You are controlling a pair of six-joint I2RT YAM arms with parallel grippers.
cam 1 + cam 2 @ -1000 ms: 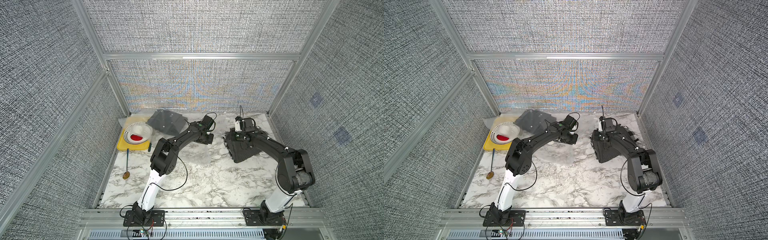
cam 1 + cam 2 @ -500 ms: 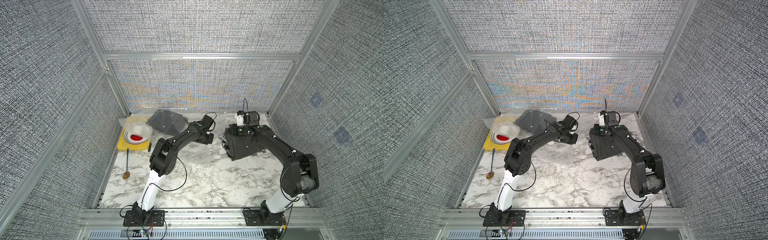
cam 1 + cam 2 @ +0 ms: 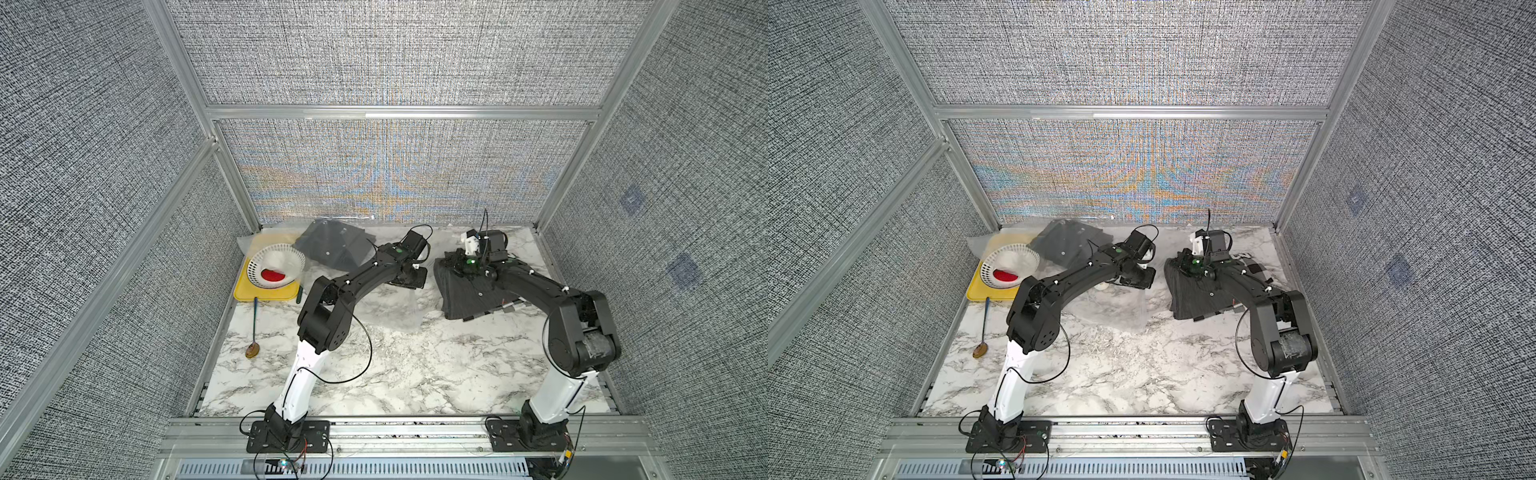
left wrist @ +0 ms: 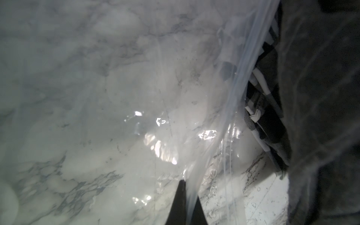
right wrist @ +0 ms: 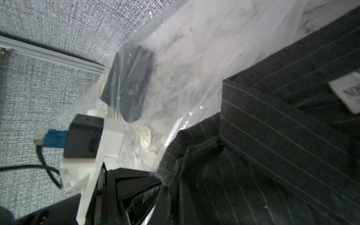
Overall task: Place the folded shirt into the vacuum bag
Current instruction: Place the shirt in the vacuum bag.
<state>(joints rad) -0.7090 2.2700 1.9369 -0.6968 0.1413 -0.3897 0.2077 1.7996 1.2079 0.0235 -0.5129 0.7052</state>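
- The marble counter (image 3: pixel 415 365) carries everything, and both arms reach across to its far half.
- The vacuum bag (image 3: pixel 390 309), a wide sheet of clear, crinkled film, sprawls from the back left corner to mid-counter. A dark garment (image 3: pixel 332 249) already lies inside it near the back wall.
- The folded shirt (image 3: pixel 469 291), dark with pale pinstripes, sits at the bag's mouth with one end raised, and by the look of it is not yet inside. A checked cloth (image 4: pixel 263 116) shows beneath it.
- The yellow tray (image 3: pixel 249 293) at the left edge holds a white slotted basket (image 3: pixel 257 266) with something red (image 3: pixel 272 275) in it. A spoon (image 3: pixel 253 328) lies on the counter just in front.
- The left gripper (image 4: pixel 188 204) has its fingers pinched tight on a fold of the bag's film, apparently holding the mouth up. If the thin film slips free, the opening would likely sag shut ahead of the shirt.
- The right gripper (image 3: pixel 459 268) has its fingers narrowed, seemingly clamped on the shirt's raised end. Held at one end only, the folds could spill open when dragged. They could also snag the bag's lip and push it away.
- The white valve disc (image 5: pixel 145 137) rests on the bag between the two garments.
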